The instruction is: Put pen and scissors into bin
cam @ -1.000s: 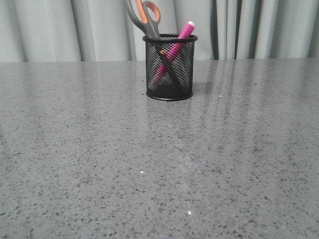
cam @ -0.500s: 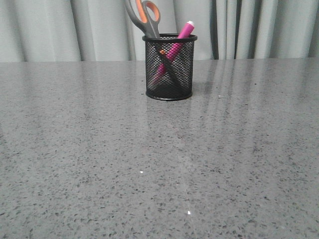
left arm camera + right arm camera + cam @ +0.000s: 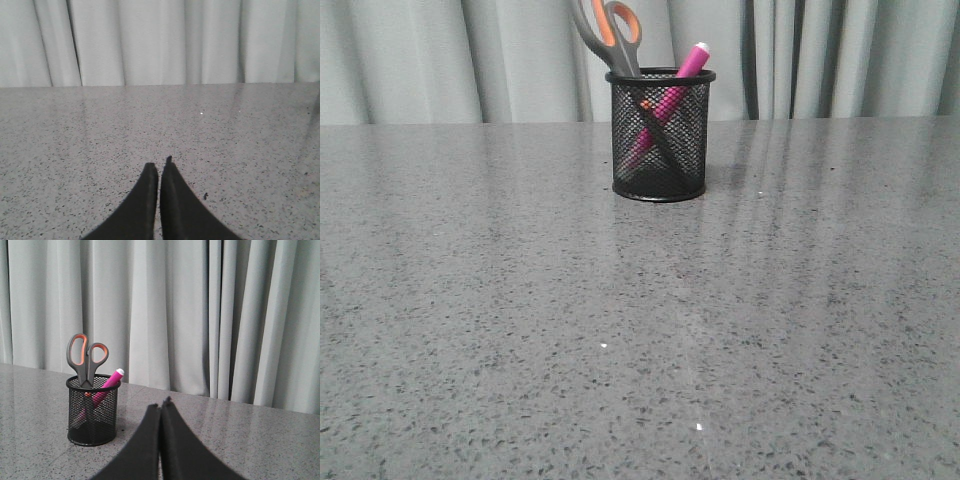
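The black wire-mesh bin [image 3: 660,135] stands upright at the far middle of the grey table. The scissors [image 3: 610,35] stand in it, blades down, grey and orange handles above the rim. The pink pen [image 3: 688,65] leans in it, its white end over the rim. The right wrist view shows the bin [image 3: 93,410] with the scissors [image 3: 86,360] and the pen [image 3: 111,380] inside it. My right gripper [image 3: 160,404] is shut and empty, apart from the bin. My left gripper [image 3: 159,164] is shut and empty over bare table. Neither gripper shows in the front view.
The speckled grey table [image 3: 640,330] runs back to a pale pleated curtain [image 3: 840,55]. The left wrist view shows only bare table [image 3: 225,130] and the curtain behind it.
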Robot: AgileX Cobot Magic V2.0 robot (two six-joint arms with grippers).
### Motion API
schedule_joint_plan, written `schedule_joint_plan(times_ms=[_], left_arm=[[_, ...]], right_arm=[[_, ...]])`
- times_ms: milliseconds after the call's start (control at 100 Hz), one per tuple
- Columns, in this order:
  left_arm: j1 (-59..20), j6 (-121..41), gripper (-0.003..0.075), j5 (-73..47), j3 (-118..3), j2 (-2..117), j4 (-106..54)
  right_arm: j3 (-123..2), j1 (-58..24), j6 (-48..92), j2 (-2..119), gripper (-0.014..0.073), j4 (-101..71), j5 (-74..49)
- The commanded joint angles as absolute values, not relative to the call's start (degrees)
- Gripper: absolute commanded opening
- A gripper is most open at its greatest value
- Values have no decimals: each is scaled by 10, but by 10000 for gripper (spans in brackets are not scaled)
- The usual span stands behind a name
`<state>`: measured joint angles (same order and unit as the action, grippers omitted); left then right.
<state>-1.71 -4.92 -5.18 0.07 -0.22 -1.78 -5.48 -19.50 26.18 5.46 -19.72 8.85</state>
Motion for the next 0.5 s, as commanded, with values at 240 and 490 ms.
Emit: schedule_joint_plan(times_ms=[240, 490], left_arm=[[-20, -41, -19, -9, 26, -21, -17], [-20, -41, -19, -9, 26, -21, -17]], right_arm=[[-57, -101, 85, 61, -69, -16, 66], [9, -22, 46, 4, -69, 17, 19]])
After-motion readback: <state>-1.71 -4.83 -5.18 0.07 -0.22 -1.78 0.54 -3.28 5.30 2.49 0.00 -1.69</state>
